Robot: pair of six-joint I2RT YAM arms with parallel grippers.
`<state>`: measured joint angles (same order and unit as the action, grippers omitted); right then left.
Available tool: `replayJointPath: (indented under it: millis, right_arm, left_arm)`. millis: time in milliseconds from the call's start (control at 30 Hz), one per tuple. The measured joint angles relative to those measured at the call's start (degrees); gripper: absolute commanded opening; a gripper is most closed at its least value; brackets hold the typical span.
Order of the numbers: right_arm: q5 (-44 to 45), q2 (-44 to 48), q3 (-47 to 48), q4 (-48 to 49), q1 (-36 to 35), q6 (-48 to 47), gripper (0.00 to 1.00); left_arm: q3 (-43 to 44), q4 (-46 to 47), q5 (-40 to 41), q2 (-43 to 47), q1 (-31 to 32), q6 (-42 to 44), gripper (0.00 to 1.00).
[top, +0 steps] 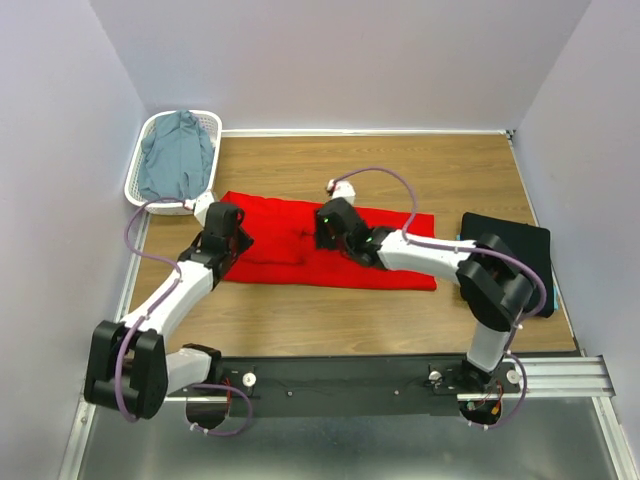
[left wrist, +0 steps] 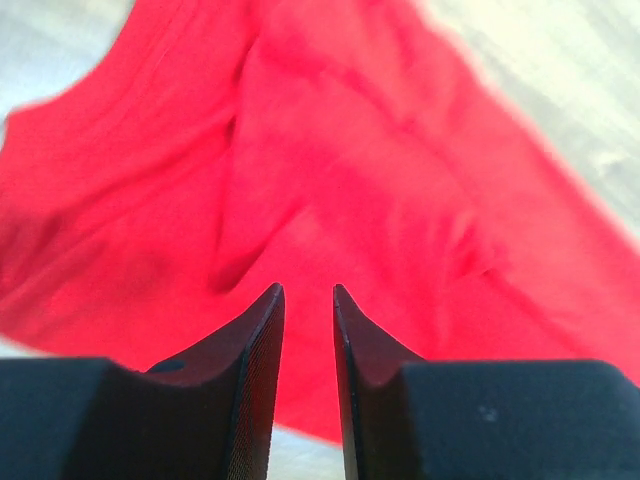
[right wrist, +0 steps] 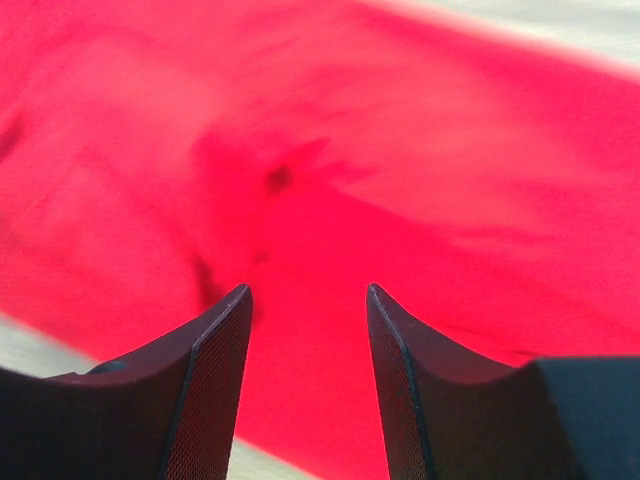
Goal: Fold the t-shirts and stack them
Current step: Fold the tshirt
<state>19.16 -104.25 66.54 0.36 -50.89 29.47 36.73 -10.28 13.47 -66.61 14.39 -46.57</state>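
Top external: wrists hide pincers over red t-shirt (top: 280, 250). Wrist views blurred: left pincer (left wrist: 308, 288) barely parted, right pincer (right wrist: 308, 288) spread.

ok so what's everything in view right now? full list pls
red t-shirt: 1, bright red, spread flat at the table's centre
black t-shirt: 1, black, folded at the table's right edge
teal cloth: 1, only a thin edge showing, apparently under the black t-shirt
grey-blue t-shirt: 1, dusty grey-blue, bunched in the basket
basket: 1, white plastic lattice, far left corner
table: 1, brown wood
mounting rail: 1, black, near edge, carrying both arm bases
left end effector: 1, black, narrowly open, empty, over the red t-shirt's left part
right end effector: 1, black, open wider, empty, over the red t-shirt's middle
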Motion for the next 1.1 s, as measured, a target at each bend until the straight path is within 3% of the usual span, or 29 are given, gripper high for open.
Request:
replayJointPath:
  millis: [267, 400, 600, 833, 1000, 1100]
  right_arm:
    - [2.4, 4.2, -2.2, -6.4, 16.9, -1.9, 0.61]
    - [3.8, 2.3, -2.5, -8.9, 19.8, -2.6, 0.61]
    - [4.2, -2.5, -3.5, -10.3, 20.6, -1.8, 0.61]
    - [2.3, 1.0, -8.3, -9.2, 20.6, 2.1, 0.62]
    - [-2.4, 8.8, -16.0, -10.3, 18.8, 8.2, 0.62]
    - [-5.0, 12.6, -19.1, -11.5, 11.6, 13.0, 0.62]
  left_arm:
    - [10.0, 3.3, 0.1, -18.1, 0.2, -2.4, 0.35]
    - [16.7, 3.1, 0.5, -29.1, 0.7, -3.2, 0.34]
    - [26.2, 1.1, 1.6, -38.9, 1.1, -2.4, 0.33]
    - [39.2, -2.7, 3.4, -48.1, 1.9, 2.3, 0.32]
    - [56.0, -8.0, 2.3, -58.2, 2.7, 9.1, 0.34]
    - [68.9, -11.3, 1.4, -66.3, 3.6, 14.1, 0.36]
